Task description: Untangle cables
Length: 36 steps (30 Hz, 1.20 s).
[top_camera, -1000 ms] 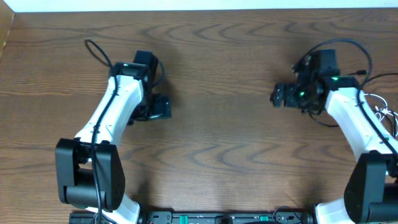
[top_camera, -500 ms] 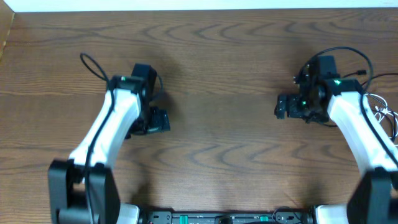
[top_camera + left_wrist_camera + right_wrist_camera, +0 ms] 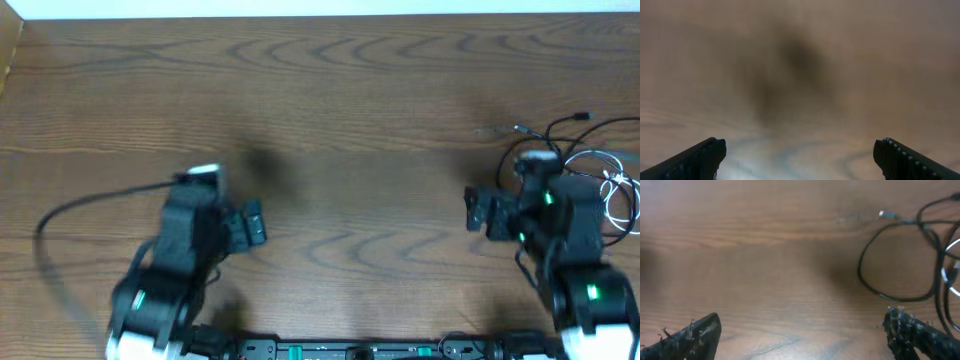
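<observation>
While both stand with jaws wide apart and hold nothing, the left gripper point(image 3: 250, 225) hangs over the near-left part of the counter point(image 3: 350, 100) and the right gripper point(image 3: 478, 212) hangs toward its right edge. There the black cable point(image 3: 860, 272) and white cable point(image 3: 612, 182) lie looped together.

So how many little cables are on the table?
2. The black cable loops near the table's right edge; the white cable lies beside it, farther right. The right arm may hide parts.
</observation>
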Each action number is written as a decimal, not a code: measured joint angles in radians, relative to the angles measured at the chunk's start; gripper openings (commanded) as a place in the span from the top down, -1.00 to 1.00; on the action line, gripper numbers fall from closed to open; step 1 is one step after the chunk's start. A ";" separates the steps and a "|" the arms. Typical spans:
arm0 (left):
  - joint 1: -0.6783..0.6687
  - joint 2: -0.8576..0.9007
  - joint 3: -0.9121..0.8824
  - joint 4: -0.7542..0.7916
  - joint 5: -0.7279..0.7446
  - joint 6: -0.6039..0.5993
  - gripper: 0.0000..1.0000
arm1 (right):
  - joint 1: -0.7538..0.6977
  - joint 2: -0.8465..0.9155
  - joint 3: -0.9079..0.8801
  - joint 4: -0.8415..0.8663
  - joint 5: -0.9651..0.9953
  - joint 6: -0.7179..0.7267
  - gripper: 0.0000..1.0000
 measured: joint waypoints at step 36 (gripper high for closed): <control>0.000 -0.319 -0.002 -0.003 -0.044 0.000 -0.98 | 0.000 -0.158 -0.036 -0.265 0.008 0.000 -0.99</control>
